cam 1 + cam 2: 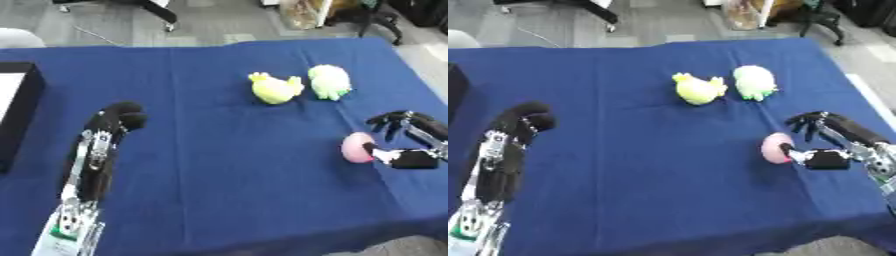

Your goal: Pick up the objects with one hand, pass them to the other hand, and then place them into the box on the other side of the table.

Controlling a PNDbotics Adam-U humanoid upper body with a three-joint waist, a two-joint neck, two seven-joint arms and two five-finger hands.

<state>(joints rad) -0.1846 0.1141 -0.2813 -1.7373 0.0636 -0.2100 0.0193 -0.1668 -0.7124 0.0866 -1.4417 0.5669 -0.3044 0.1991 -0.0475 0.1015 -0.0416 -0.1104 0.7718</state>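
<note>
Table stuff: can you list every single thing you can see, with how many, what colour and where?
Tablecloth: one, dark blue, covering the whole table.
Plush toy, yellow: one, far half of the table, right of the middle.
Plush toy, pale green: one, just right of the yellow one.
Pink round object: one, right side, nearer than the plush toys, at the right hand's thumb.
Box: one, black with a white inside, at the table's left edge, partly out of view.
Chair legs: dark, on the grey floor beyond the table.
Left hand: one, black, above the left side, fingers curled, holding nothing.
Right hand: one, black, at the right edge, fingers spread beside the pink object.
</note>
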